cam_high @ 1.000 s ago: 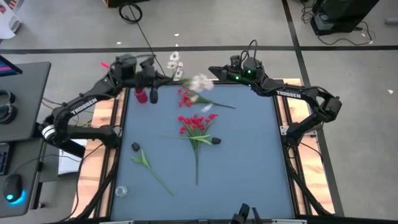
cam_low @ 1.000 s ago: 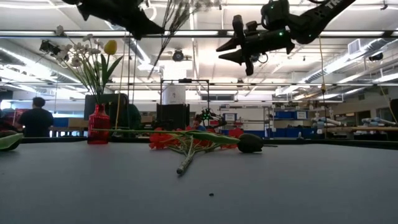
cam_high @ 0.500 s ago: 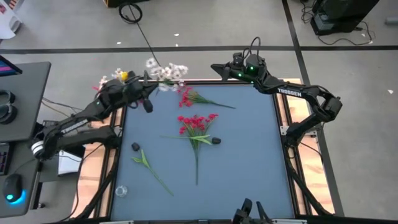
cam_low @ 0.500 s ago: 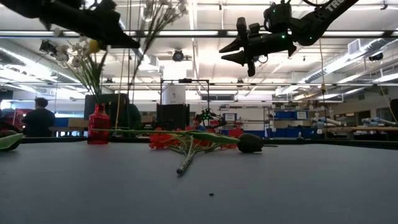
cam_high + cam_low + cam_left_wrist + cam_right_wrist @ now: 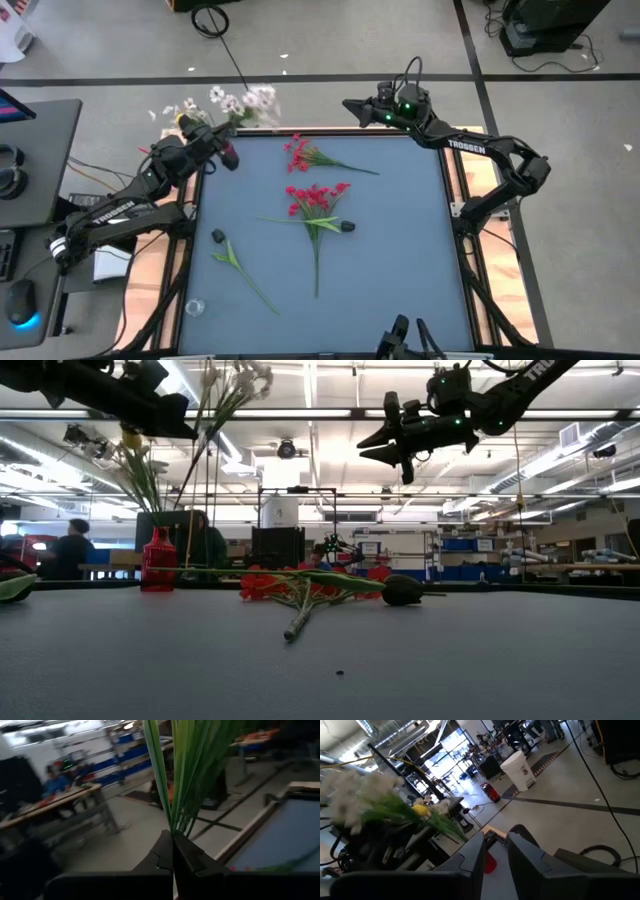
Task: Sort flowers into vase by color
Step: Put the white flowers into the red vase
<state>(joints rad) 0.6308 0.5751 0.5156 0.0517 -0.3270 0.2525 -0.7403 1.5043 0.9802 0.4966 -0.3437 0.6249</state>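
The left end effector hangs above the far left corner of the worktop, clamped tight on the green stems of a white sprig; its blossoms spread just beyond the fingertips, past the worktop's far edge. In the low view a red vase stands below this end effector, already carrying white and yellow flowers.

Toward the middle, between the two end effectors, a small red sprig lies flat on the worktop. Nearer the front lies a larger red bunch, its long stem pointing forward. A dark tulip with a leafy stem lies well in front of the left end effector.

The right end effector hovers high over the far edge of the worktop, right of the small red sprig, its fingers a narrow gap apart and holding nothing.
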